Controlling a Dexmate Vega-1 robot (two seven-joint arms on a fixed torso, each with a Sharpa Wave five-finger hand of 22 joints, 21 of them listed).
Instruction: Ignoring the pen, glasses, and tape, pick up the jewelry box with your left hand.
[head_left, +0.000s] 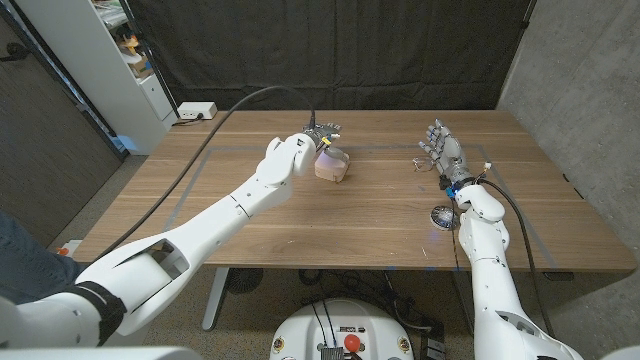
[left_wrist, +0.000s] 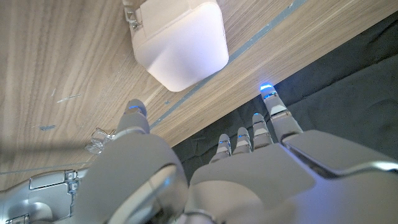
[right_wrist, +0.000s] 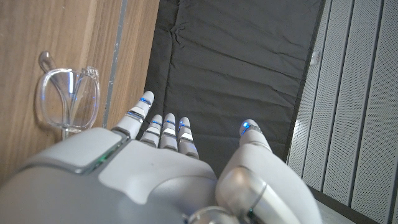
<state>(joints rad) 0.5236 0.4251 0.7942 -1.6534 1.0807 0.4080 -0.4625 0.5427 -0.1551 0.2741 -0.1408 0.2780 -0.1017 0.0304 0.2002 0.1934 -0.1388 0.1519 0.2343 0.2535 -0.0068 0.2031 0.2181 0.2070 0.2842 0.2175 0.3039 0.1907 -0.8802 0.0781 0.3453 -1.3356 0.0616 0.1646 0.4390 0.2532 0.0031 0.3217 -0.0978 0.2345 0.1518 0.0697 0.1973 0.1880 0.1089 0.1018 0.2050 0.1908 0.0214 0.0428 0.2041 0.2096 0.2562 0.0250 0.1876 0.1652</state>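
The jewelry box (head_left: 334, 166), a pale rounded case, stands on the wooden table (head_left: 380, 240) near its middle. In the left wrist view the jewelry box (left_wrist: 181, 38) shows a small metal clasp on one side. My left hand (head_left: 298, 152) hovers right beside the box, and the left hand (left_wrist: 205, 162) has its fingers spread, the box lying ahead between thumb and fingers with nothing gripped. My right hand (head_left: 441, 147) stands upright at the table's right, fingers apart and empty.
Clear glasses (right_wrist: 66, 102) lie on the table by my right hand. A small round roll of tape (head_left: 445, 215) sits next to my right forearm. A white shelf (head_left: 110, 60) stands beyond the far-left corner, and a person's leg (head_left: 20, 255) shows at the left edge.
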